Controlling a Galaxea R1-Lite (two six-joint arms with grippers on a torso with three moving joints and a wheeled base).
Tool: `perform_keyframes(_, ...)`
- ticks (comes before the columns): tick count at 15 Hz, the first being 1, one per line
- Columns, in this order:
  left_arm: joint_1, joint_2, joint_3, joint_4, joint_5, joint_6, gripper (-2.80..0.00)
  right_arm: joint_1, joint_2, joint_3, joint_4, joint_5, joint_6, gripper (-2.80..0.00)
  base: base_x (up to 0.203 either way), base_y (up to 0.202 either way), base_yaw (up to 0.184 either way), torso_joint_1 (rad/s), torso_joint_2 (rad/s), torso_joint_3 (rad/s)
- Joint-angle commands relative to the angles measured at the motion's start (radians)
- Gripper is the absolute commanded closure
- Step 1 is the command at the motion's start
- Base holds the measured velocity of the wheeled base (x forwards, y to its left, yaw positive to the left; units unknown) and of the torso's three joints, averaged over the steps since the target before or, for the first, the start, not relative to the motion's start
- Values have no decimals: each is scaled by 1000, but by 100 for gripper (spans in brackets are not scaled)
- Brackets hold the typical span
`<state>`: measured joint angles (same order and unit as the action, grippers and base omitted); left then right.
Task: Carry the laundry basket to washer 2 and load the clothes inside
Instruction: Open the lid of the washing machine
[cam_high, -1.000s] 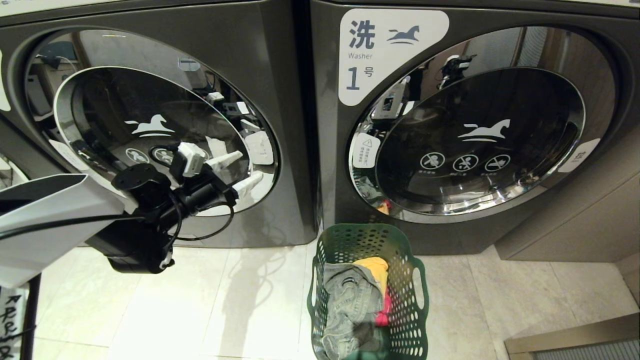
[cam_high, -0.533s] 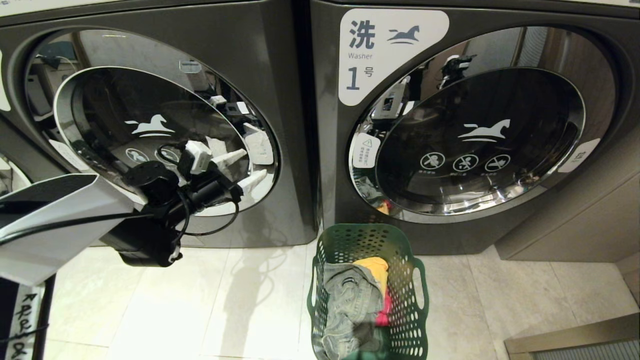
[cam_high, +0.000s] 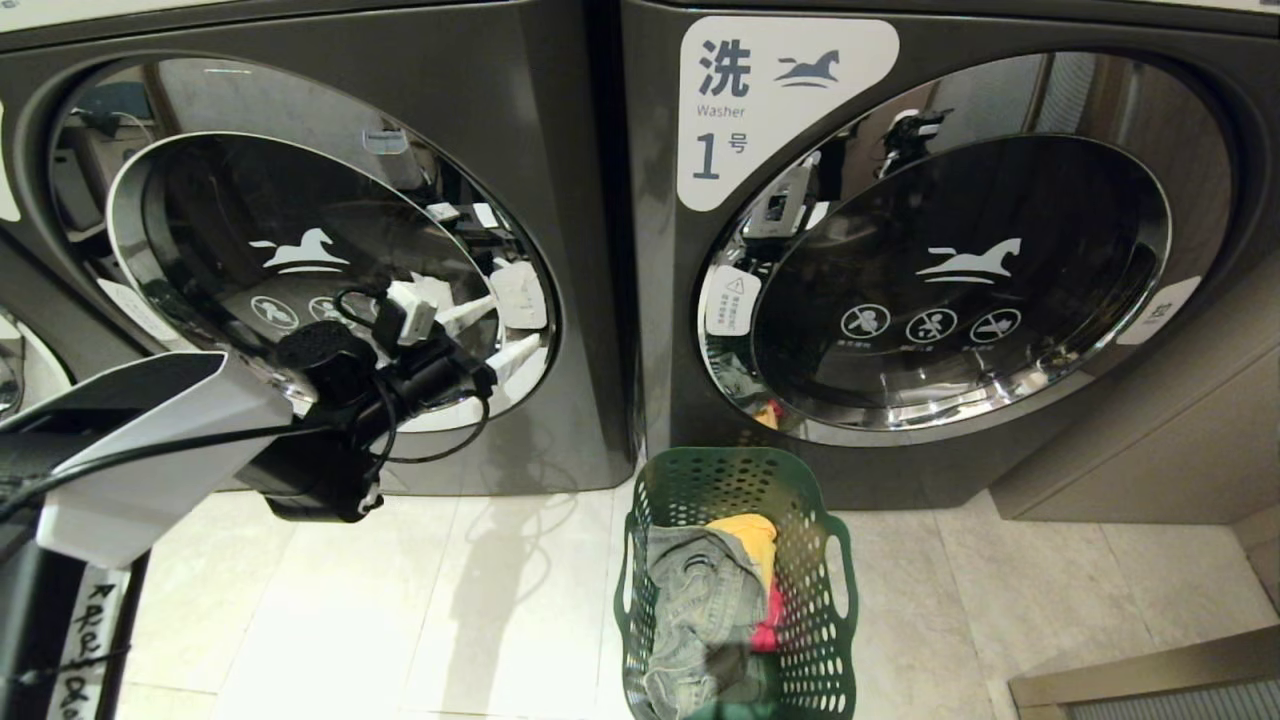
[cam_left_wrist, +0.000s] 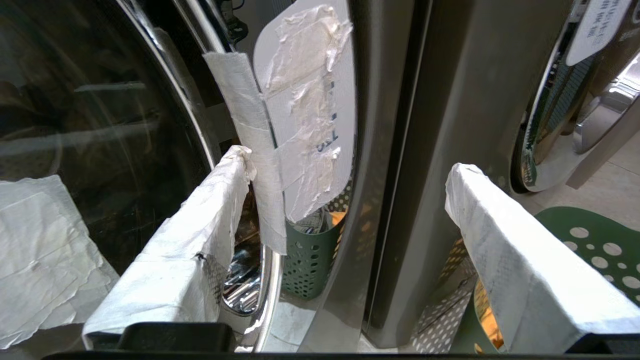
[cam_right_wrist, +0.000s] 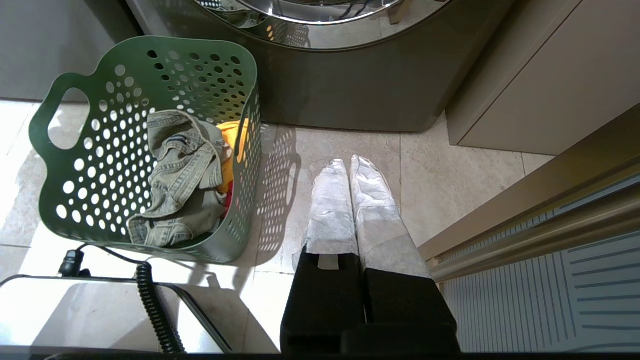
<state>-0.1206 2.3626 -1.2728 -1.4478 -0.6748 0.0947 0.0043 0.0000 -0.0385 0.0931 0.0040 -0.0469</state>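
Washers fill the far side of my view, two dark grey front-loaders standing side by side on the pale tiled floor (cam_high: 480, 600). At the far left is the washer with no numeral in sight (cam_high: 540, 150), its round chrome-rimmed glass door (cam_high: 300, 260) carrying a white horse logo. My left arm (cam_high: 140, 440) reaches in from the left edge, and my left gripper (cam_high: 505, 335) is raised in front of the right-hand rim of that door, jaws spread wide apart. From the left wrist camera one paper-wrapped finger (cam_left_wrist: 200, 235) lies close against the chrome rim beside a taped white label (cam_left_wrist: 310, 110), while the other finger (cam_left_wrist: 510, 265) stands well out over the seam between the two machines; nothing is between them, and I cannot tell whether the nearer finger touches the rim. To the right stands the washer labelled 1 (cam_high: 1000, 250), door shut, with a large white label (cam_high: 770, 100) at its upper left corner. On the floor just in front of that machine's lower left corner, near me, sits the laundry basket (cam_high: 830, 620), dark green and perforated, upright. The clothes (cam_high: 700, 610) are inside it: grey-green denim trousers on top, a yellow piece behind them, a sliver of red-pink at the right. Farther right, my right gripper (cam_right_wrist: 350, 165) hangs low over bare tiles just beside the basket, jaws pressed together and holding nothing. A beige cabinet (cam_high: 1150, 430) flanks the right edge.
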Motion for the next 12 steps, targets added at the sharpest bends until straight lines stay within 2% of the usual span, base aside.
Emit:
perform_keyframes(1, -2, 22, -34, 6, 15, 0, -280, 0, 0, 0, 1, 1, -1, 0, 0, 0, 0, 0, 0, 0)
perform_keyframes(5, -10, 34, -72, 32, 6, -7, -280, 0, 1, 0, 1, 1, -1, 0, 0, 0, 0, 0, 0, 0)
perform_keyframes(8, -10, 45, -75, 32, -52, -16, -280, 0, 1, 0, 1, 1, -1, 0, 0, 0, 0, 0, 0, 0)
perform_keyframes(12, -7, 74, -131, 32, -91, -66, -280, 0, 0, 0, 1, 1, -1, 0, 0, 0, 0, 0, 0, 0)
